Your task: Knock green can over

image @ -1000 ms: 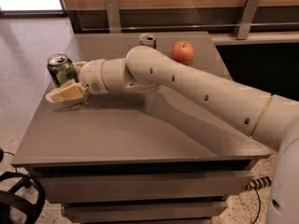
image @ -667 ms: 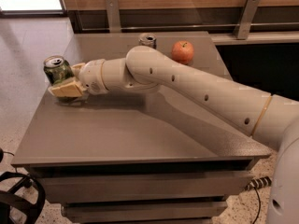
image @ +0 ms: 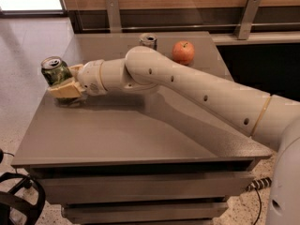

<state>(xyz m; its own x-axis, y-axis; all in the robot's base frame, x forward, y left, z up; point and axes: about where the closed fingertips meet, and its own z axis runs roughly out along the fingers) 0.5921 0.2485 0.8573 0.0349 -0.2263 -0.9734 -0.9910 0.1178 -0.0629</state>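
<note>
You were mid-tip: the green can (image: pixel 55 71) leaned tilted, touching your gripper (image: pixel 63 82) at its tip. Couldn't tell its opening or grip. Next move probably needed more tipping.

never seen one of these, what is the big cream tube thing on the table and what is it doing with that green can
The cream tube is a robot arm. It reaches in from the lower right across a grey table. There is only one camera view, looking down on the table from the robot's side; exactly where the camera is mounted isn't shown.

At the arm's far end is its gripper, which serves as the robot's hand. It is near the table's left edge, against the lower part of the green can. The can is leaning to the left: not upright, but not lying down yet. I can't tell whether the gripper is clamped on it or only pushing.

Farther back on the table sit an apple and another drink can, neither of them near the gripper.
</note>
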